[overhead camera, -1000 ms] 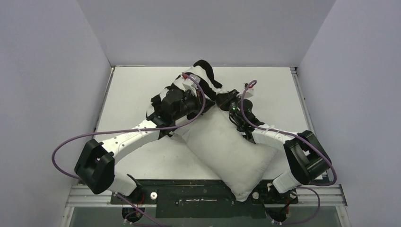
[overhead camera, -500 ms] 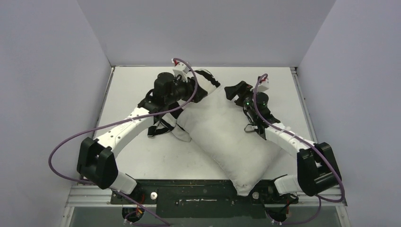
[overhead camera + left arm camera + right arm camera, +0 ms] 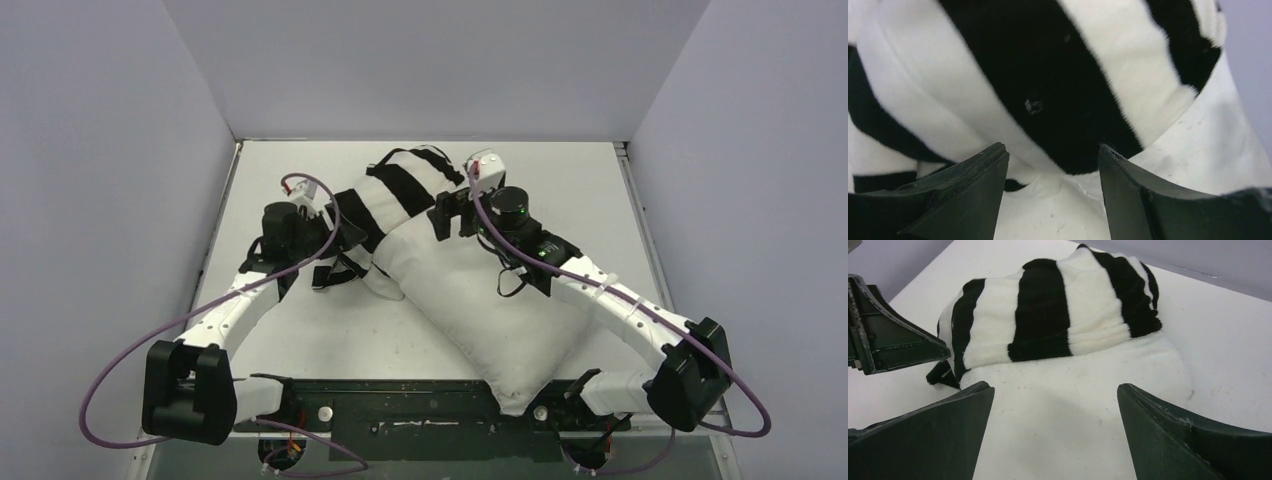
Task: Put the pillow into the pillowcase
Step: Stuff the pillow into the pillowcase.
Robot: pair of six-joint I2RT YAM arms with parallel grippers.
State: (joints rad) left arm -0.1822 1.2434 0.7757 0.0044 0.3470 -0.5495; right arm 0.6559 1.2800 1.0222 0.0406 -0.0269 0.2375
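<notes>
Top view: the pillow (image 3: 490, 310) lies slantwise across the table (image 3: 330, 340), its far end capped by the striped pillowcase (image 3: 395, 190). The left gripper (image 3: 338, 240) sits just beside the case's bunched left edge. The right gripper (image 3: 445, 218) hangs over the pillow at the case's mouth. One each side, placed, I'd judge, to draw the sleeve along.

Left wrist view: jaws part-way apart, nothing pinched. Striped cloth straight ahead, white pillow below and to the right.

Right wrist view: jaws spread wide, empty. Bare pillow beneath them, the case's hem just ahead. Most of the pillow lies uncovered, so gripping the hem comes next, I reckon.
</notes>
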